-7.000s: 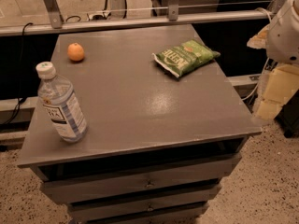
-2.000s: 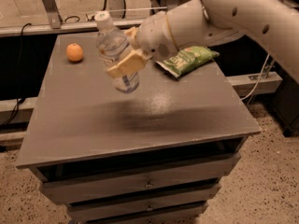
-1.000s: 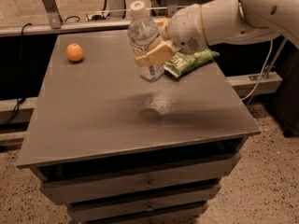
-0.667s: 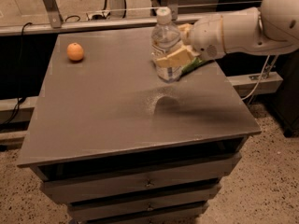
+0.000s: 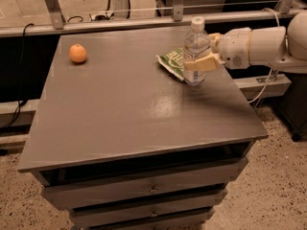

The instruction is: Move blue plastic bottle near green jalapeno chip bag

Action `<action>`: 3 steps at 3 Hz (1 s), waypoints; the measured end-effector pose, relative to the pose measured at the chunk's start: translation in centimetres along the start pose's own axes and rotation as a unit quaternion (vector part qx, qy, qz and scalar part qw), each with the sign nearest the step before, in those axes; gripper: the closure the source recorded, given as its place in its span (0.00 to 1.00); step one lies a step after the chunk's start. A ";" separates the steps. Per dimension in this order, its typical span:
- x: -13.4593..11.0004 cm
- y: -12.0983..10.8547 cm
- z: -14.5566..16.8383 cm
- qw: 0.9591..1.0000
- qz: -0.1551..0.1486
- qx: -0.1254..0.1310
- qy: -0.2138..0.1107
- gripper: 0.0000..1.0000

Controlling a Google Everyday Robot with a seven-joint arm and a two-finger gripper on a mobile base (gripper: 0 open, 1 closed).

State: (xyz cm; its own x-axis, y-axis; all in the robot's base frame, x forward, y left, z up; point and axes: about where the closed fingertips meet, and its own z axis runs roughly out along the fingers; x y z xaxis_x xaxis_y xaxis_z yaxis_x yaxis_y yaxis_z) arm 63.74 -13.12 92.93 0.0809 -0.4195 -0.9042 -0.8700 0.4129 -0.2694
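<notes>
The blue plastic bottle (image 5: 195, 46) stands upright at the right side of the grey table top, clear with a white cap. My gripper (image 5: 201, 63) reaches in from the right and is shut on the bottle's lower body. The green jalapeno chip bag (image 5: 172, 61) lies flat right behind and left of the bottle, which hides most of it. I cannot tell whether the bottle's base touches the table.
A small orange (image 5: 77, 53) lies at the far left of the grey table (image 5: 120, 109). My white arm (image 5: 259, 44) stretches over the table's right edge. Drawers sit below the top. A metal rail and cables run behind the table.
The gripper has carried the bottle from the table's left side to the right and lowered it in front of the chip bag.
</notes>
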 end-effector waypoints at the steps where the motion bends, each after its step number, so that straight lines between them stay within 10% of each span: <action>1: 1.4 -2.2 -1.4 1.000 0.002 0.026 0.004 1.00; 2: 2.0 -3.8 -2.4 0.999 0.002 0.043 0.007 1.00; 3: 3.2 -4.9 -2.8 0.998 0.018 0.064 0.003 0.75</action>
State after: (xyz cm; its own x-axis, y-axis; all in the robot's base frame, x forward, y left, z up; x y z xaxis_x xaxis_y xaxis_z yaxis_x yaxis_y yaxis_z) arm 66.89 -18.74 92.29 0.0483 -0.4066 -0.9123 -0.8025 0.5280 -0.2778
